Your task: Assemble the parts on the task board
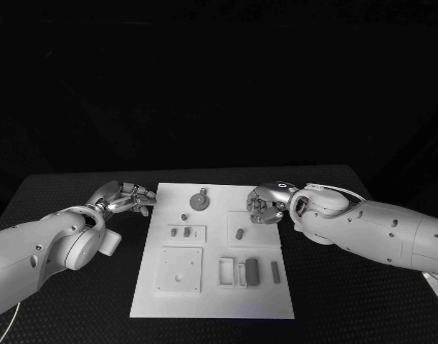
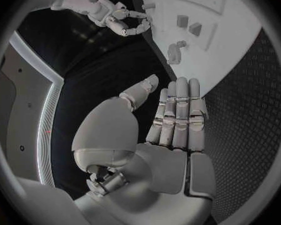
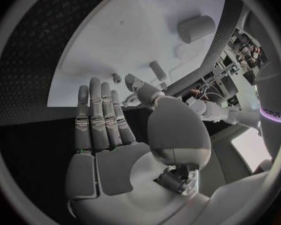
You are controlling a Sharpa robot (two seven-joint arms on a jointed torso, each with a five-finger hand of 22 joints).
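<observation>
Fingers (image 2: 178, 115) of my left hand (image 1: 124, 198) lie straight and side by side with the thumb set apart, and they hold nothing; that hand hangs over the black textured worktop (image 1: 74, 193) just beside the far left edge of the white rectangular task board (image 1: 213, 304). On my right hand (image 1: 267, 203) the fingers (image 3: 100, 117) are likewise extended and apart from the thumb, with nothing in them, and this hand hovers over the far right part of the board.

On the board I see the small grey parts lying loose or seated. A round grey disc with a small tab (image 1: 199, 201) lies near the far edge, between my two hands. Nearer to me, a small dark peg (image 1: 185, 216) sits on the left side, and two short dark pieces (image 1: 181, 231) rest in a shallow rectangular recess. A short grey cylinder (image 1: 239, 233) lies on the right side, close under my right hand. At the near left stands a raised square white block (image 1: 181, 271) with a small hole in its middle. Beside it to the right lie two empty white frames, a dark grey cylinder and a thin dark grey bar (image 1: 276, 271).

Whether either hand touches the board, I cannot tell.
</observation>
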